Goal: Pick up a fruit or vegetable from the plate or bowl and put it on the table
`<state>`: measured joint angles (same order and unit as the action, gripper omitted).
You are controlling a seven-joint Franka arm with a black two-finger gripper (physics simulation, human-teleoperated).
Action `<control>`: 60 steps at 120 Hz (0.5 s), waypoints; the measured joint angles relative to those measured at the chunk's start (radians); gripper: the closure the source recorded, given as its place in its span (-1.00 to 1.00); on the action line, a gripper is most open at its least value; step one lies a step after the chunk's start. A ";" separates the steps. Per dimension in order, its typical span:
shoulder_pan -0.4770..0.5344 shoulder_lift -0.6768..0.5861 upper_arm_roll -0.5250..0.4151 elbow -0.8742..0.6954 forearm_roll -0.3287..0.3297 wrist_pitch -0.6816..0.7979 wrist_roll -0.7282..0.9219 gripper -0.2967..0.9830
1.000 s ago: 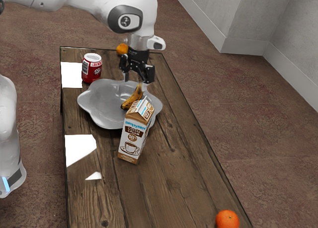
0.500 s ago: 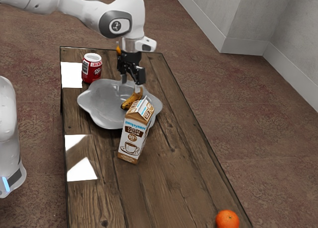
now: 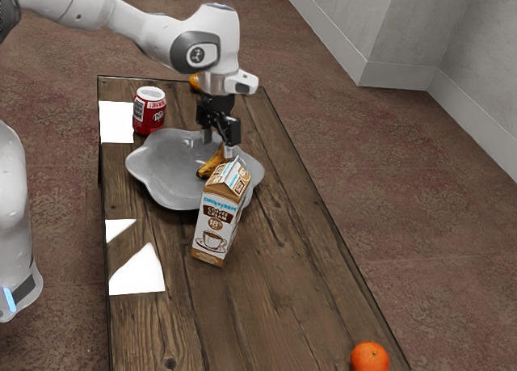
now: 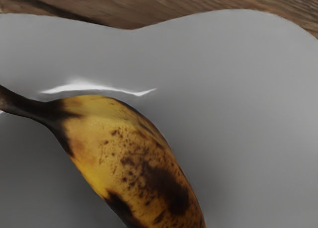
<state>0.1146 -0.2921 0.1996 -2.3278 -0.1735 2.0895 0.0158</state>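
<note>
Gripper (image 3: pixel 218 144) open above the spotted banana (image 3: pixel 212 165), fingers parted roughly across its long axis near the stem end, its body slanting off toward the exterior view's lower left within the scalloped grey dish (image 3: pixel 161 169), so a short descent seems due.

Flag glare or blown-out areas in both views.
Exterior view: blown-out white patches on the brown wooden table, along its edge at the exterior view's left; wrist view: thin white highlight on the grey wavy-rimmed plate, beside the spotted yellow banana.
</note>
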 joint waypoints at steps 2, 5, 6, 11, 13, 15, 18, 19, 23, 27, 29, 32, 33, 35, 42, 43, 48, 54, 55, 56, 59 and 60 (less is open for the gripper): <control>0.001 0.001 0.000 -0.004 -0.001 0.001 -0.002 -0.54; 0.001 0.004 0.000 -0.007 -0.001 0.003 -0.005 -0.54; 0.001 0.004 0.000 -0.008 -0.001 0.004 -0.005 -0.54; 0.000 0.006 0.000 -0.011 -0.002 0.006 -0.010 -0.54; 0.000 0.006 0.000 -0.012 -0.003 0.007 -0.011 -0.54; -0.001 0.007 0.000 -0.012 -0.003 0.009 -0.013 -0.54; -0.001 0.007 -0.001 -0.013 -0.003 0.012 -0.015 -0.54; -0.002 0.008 -0.001 -0.013 -0.003 0.013 -0.016 -0.54; -0.002 0.009 -0.001 -0.013 -0.003 0.016 -0.018 -0.54; -0.002 0.010 -0.001 -0.013 -0.004 0.019 -0.021 -0.54; -0.002 0.010 -0.001 -0.013 -0.004 0.020 -0.022 -0.54; -0.002 0.011 -0.001 -0.013 -0.004 0.022 -0.024 -0.54; -0.002 0.011 -0.001 -0.013 -0.004 0.023 -0.025 -0.54; -0.001 0.011 -0.001 -0.013 -0.005 0.024 -0.026 -0.54; -0.001 0.013 -0.001 -0.015 -0.005 0.027 -0.030 -0.54; -0.002 0.013 -0.002 -0.015 -0.005 0.028 -0.030 -0.54; -0.002 0.017 -0.002 -0.016 -0.005 0.030 -0.033 -0.54; -0.005 0.025 -0.002 -0.016 -0.006 0.032 -0.036 -0.54; -0.005 0.026 -0.002 -0.016 -0.007 0.032 -0.036 -0.54; -0.005 0.028 -0.002 -0.016 -0.007 0.033 -0.037 -0.54; -0.006 0.032 -0.002 -0.016 -0.008 0.035 -0.038 -0.54; -0.006 0.033 -0.002 -0.016 -0.009 0.035 -0.039 -0.54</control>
<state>0.1083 -0.2587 0.1977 -2.3442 -0.1823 2.1245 -0.0229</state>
